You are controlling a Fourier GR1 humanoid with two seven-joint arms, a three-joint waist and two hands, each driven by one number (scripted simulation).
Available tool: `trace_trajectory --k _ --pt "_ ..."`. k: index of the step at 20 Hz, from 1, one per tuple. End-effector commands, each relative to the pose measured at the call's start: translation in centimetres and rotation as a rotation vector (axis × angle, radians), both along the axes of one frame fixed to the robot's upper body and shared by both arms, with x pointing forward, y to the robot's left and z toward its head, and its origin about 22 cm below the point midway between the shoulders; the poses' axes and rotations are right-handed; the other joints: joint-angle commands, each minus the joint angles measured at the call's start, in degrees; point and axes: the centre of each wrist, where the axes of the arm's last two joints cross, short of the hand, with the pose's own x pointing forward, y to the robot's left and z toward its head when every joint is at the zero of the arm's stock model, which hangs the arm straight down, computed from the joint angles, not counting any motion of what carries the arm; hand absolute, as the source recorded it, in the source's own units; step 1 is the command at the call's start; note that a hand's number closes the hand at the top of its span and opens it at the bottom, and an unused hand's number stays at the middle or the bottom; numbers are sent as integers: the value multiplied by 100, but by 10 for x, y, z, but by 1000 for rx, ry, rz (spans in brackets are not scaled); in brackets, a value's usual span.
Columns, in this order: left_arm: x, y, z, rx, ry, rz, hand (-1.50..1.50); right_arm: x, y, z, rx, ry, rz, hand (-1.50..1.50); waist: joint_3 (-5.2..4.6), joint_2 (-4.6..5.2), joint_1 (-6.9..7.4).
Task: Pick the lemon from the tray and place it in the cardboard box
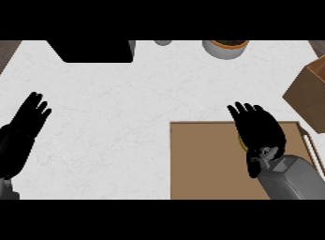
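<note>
A brown tray lies at the lower right of the white counter. My right hand hovers over the tray's right part, fingers straight and pointing away. A thin yellow sliver of the lemon peeks out at the hand's left edge; the rest is hidden beneath the palm. The cardboard box stands at the right edge, beyond the tray, partly cut off. My left hand rests open at the lower left, fingers up, away from everything.
A black appliance sits at the back left. A white pot with a brown inside stands at the back centre-right, with a small grey object to its left. Dark wood shows at the counter's far corners.
</note>
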Motion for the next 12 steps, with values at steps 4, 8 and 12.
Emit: trace_trajectory --k 4,8,12 --pt "-3 -11 2 11 -6 6 0 -2 -1 -5 -22 33 -17 -150 0 -5 -11" --pt "9 14 9 0 -5 -18 0 18 -16 -29 -51 51 -14 -150 0 3 -1" --pt "14 1 9 15 8 10 0 9 -12 -23 -62 72 -9 -150 0 -1 -18"
